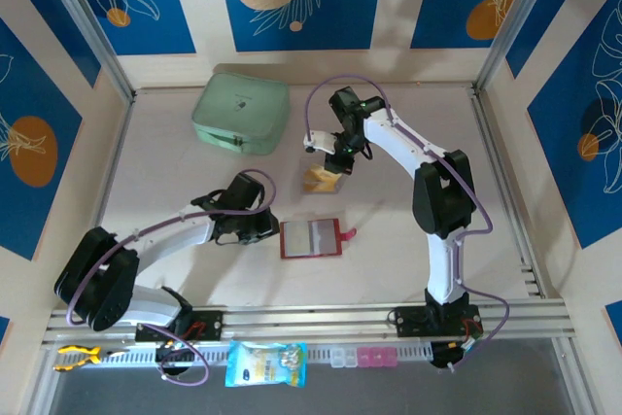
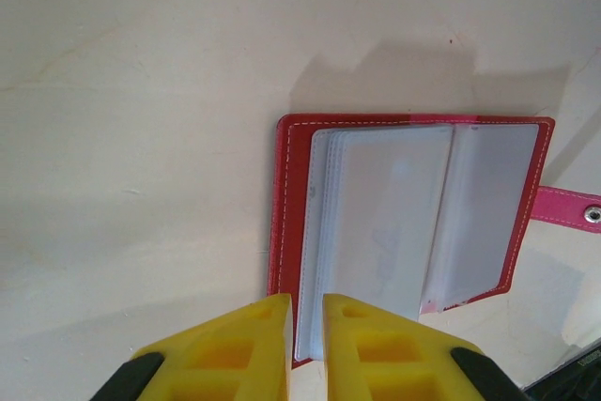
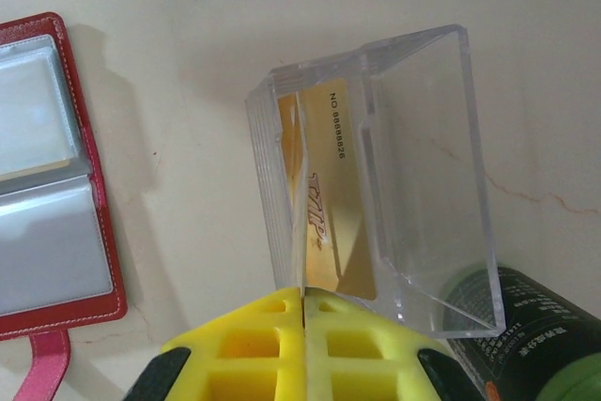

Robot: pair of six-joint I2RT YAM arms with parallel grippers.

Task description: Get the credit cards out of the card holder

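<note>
The right pincer is clamped on a gold credit card in the clear stand mid-bench, looking ready to release, while the left pincer, nearly together, hovers over the open card holder's edge.

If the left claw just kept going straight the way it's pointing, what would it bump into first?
Most likely the open card holder: the left gripper already sits at its near edge, so its grey sleeves lie straight ahead. How high the fingers stand above them is unclear.
</note>
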